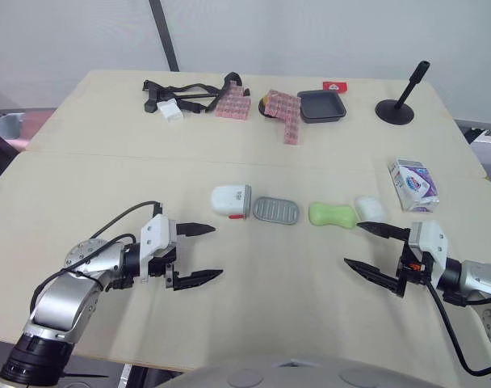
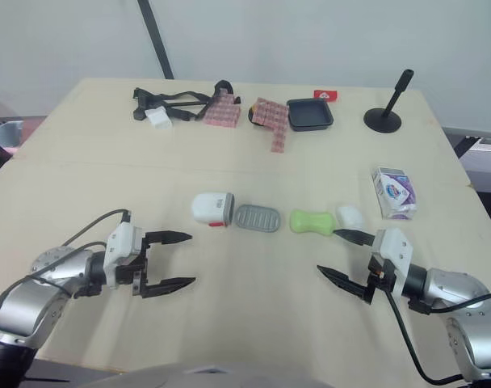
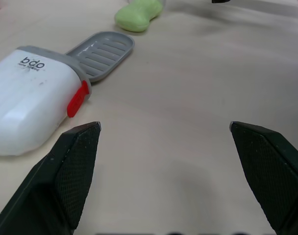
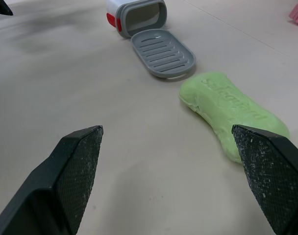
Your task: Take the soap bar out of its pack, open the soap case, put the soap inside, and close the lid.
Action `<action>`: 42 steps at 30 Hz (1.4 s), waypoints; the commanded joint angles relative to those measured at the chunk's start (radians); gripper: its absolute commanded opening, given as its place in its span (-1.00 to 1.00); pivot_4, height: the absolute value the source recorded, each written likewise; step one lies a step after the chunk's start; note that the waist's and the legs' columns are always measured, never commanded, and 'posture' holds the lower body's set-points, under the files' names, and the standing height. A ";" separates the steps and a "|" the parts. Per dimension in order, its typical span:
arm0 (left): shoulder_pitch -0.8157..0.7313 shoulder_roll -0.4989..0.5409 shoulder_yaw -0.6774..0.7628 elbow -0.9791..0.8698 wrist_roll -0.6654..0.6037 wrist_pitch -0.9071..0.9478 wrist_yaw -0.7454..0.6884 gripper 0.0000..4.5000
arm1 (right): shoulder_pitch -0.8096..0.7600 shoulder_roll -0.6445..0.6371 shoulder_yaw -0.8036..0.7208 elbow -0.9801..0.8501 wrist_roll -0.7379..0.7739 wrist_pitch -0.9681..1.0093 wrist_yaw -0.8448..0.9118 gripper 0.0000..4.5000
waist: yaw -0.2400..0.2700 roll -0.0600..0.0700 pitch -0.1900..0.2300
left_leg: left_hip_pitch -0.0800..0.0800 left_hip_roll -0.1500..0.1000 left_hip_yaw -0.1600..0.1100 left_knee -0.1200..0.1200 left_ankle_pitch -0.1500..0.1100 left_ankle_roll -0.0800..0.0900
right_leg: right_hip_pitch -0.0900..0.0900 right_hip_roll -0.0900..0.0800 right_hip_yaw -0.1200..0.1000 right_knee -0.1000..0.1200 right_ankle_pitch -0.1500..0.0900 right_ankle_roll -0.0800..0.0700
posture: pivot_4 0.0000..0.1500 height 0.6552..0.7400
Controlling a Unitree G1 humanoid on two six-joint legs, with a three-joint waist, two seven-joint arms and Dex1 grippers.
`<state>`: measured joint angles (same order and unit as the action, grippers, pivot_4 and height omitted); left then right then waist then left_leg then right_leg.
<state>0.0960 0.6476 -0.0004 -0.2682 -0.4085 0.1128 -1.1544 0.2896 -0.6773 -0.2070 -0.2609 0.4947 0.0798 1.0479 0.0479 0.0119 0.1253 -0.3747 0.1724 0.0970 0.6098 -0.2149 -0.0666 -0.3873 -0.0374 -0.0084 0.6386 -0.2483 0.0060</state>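
Observation:
The green soap bar [image 1: 333,214] lies bare on the table [image 1: 84,186], between a small white lump [image 1: 370,208] and the grey ribbed insert [image 1: 276,211] of the soap case. The white case shell [image 1: 230,200] with a red latch lies on its side at the insert's left, its mouth facing the insert. The purple-and-white soap pack [image 1: 413,184] sits at the right. My left gripper [image 1: 218,252] is open and empty, in front of the case [image 3: 31,98]. My right gripper [image 1: 352,243] is open and empty, just in front of the soap [image 4: 232,112].
At the back of the table are a black tray [image 1: 321,105], two pink packs [image 1: 232,103], black straps [image 1: 181,93] with a white block, a small red box [image 1: 335,86] and a black stand [image 1: 397,105]. A seam crosses the table behind the case.

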 commanded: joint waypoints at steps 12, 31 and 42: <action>0.036 -0.005 -0.017 -0.002 -0.006 -0.113 -0.025 1.00 | -0.333 -0.405 0.054 -0.074 0.027 0.382 0.114 1.00 | -0.019 0.001 0.000 | 0.000 0.000 0.000 0.000 0.000 0.001 | 0.002 0.001 0.000 0.001 0.000 0.000 | 1.00 1.00; 0.010 -0.076 -0.028 -0.023 -0.016 -0.034 0.105 1.00 | -0.832 -0.263 0.519 -0.050 -0.201 0.693 0.033 1.00 | -0.017 0.000 0.000 | 0.001 0.001 0.000 0.002 0.001 0.001 | -0.002 0.001 0.001 0.005 0.000 0.000 | 1.00 1.00; 0.023 -0.075 -0.051 -0.114 -0.013 -0.010 0.125 1.00 | -0.886 -0.189 0.622 0.055 -0.303 0.699 0.028 1.00 | -0.014 0.000 0.000 | 0.001 0.000 0.001 0.003 0.001 -0.001 | -0.003 0.001 0.002 0.009 0.000 0.001 | 1.00 1.00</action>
<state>0.1171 0.5682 -0.0542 -0.3360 -0.4020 0.1016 -1.0341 -0.5687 -0.8636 0.4214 -0.2068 0.2142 0.7880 1.0752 0.0342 0.0122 0.1251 -0.3739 0.1729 0.0979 0.6131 -0.2134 -0.0678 -0.3904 -0.0363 -0.0069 0.6477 -0.2479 0.0065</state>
